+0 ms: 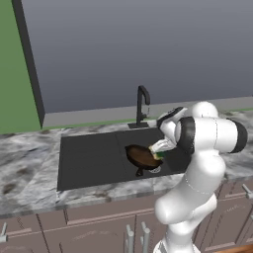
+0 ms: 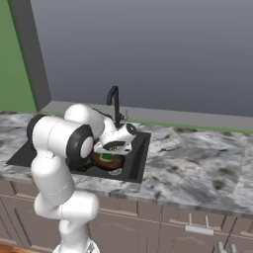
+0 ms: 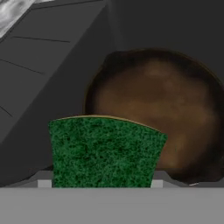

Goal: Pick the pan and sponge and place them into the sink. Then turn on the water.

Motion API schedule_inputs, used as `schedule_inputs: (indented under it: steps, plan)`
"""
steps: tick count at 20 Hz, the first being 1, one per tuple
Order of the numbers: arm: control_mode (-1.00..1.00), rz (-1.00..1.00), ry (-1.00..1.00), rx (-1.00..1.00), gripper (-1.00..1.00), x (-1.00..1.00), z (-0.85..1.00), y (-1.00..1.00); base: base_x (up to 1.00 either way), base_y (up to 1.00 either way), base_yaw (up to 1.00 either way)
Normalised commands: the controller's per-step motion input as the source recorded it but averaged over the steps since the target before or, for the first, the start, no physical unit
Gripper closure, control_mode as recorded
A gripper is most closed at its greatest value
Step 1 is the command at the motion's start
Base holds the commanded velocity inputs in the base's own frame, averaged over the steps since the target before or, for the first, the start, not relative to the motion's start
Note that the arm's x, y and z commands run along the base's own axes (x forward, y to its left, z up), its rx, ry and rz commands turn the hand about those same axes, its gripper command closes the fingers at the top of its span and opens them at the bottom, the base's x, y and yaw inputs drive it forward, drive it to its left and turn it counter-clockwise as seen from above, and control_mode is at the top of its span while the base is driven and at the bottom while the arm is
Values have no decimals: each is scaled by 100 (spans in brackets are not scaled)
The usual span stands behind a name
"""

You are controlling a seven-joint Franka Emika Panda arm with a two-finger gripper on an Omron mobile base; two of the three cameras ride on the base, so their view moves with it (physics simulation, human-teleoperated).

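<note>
The dark pan (image 1: 141, 157) (image 2: 109, 161) with its reddish-brown inside lies in the right part of the black sink (image 1: 89, 158) (image 2: 136, 158), handle toward the front. My gripper (image 1: 159, 153) (image 2: 106, 154) (image 3: 103, 181) hangs just over the pan's right rim, shut on the sponge (image 1: 158, 155) (image 2: 106, 156). In the hand view the sponge's green face (image 3: 105, 151) stands between the fingers, with the pan (image 3: 162, 113) just beyond it. No water is in view at the faucet (image 1: 142, 106) (image 2: 115, 104).
Marble counter (image 1: 24, 163) (image 2: 197, 158) surrounds the sink. The flat drainboard (image 1: 84, 153) (image 3: 39, 65) takes the sink's left part. A grey wall rises behind the faucet, and cabinet drawers (image 1: 99, 222) run under the counter's front edge.
</note>
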Motion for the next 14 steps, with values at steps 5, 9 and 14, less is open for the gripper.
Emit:
schedule_inputs:
  steps: [5, 9, 14]
  plan:
    - [-100, 3, 0, 1, 100, 26, -11, 28, 0, 0, 0]
    - [-100, 3, 0, 1, 100, 20, -16, 28, 0, 0, 0]
    - [-100, 4, 0, 2, 100, 12, -25, 21, 0, 0, 0]
